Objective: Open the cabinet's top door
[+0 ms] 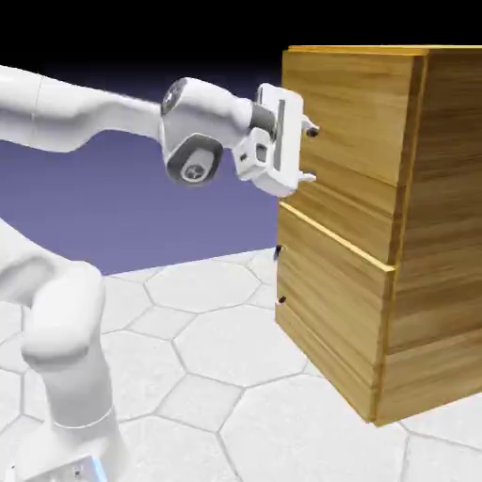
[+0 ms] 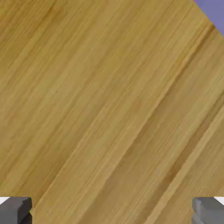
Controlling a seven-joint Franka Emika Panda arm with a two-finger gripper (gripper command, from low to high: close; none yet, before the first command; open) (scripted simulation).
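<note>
Directly in front of the end effector (image 1: 307, 153) stands the cabinet (image 1: 433, 235), a big box of light-brown striped wood resting on the pale hexagon-tiled worktop (image 1: 216, 377). The end effector points level at the cabinet's front face, and its two fingers stand wide apart, one above the other in the exterior view, with nothing between them. The upper fingertip (image 1: 312, 131) and the lower one both reach to the near edge of the top door (image 1: 353, 113); whether they touch the wood cannot be told from this angle.

The top door is the upper wood-grain panel, and it lies just ahead of the fingers, flush with the cabinet front and shut. Below the end effector sits the lower door panel (image 1: 329, 301), also shut, with a pale seam dividing it from the panel above. Two small dark points show on the edge of that lower panel, beneath the fingers. With both doors closed, nothing of the cabinet's inside can be seen.

In the hand view the wood of the cabinet (image 2: 100, 109) fills nearly everything, its grain running on a slant, with a sliver of blue-violet backdrop (image 2: 214, 11) in one upper corner. The two grey fingertips (image 2: 15, 210) sit at the far bottom corners, well apart, with only wood showing between them. No handle can be made out there.
</note>
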